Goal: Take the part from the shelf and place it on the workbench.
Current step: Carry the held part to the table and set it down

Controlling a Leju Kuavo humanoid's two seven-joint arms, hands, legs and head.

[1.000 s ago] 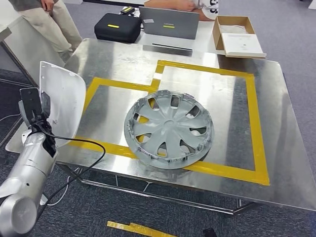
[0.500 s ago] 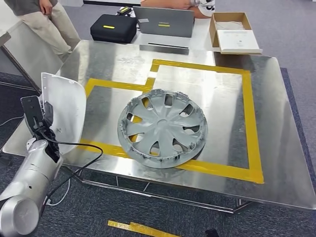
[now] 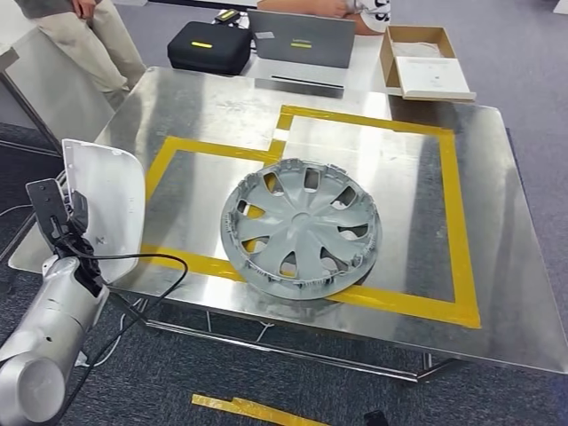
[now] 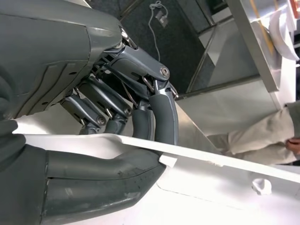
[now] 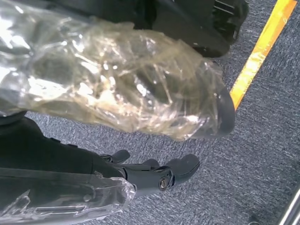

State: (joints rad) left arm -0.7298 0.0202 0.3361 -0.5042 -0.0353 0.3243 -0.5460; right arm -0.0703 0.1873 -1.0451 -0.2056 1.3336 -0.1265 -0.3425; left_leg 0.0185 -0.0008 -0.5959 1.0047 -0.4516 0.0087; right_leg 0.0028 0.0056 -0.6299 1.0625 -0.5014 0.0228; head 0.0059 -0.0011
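Observation:
The part, a curved white panel (image 3: 107, 200), stands on edge over the left edge of the metal workbench (image 3: 402, 177). My left hand (image 3: 79, 217) grips it from behind. In the left wrist view the thumb lies under the panel's thin edge (image 4: 219, 161) and the dark fingers (image 4: 155, 117) press from the other side. My right hand (image 5: 159, 176) hangs over grey carpet with its fingers stretched out and nothing in them.
A grey hubcap (image 3: 302, 231) lies across the yellow tape on the workbench. Behind the bench are a black case (image 3: 208, 46), a laptop (image 3: 302, 40) and an open cardboard box (image 3: 425, 62). A person (image 3: 87, 35) stands at the far left.
The whole picture swayed slightly, so the camera moved. My left hand keeps its grip on the white panel at the bench's left edge; the hubcap stays put.

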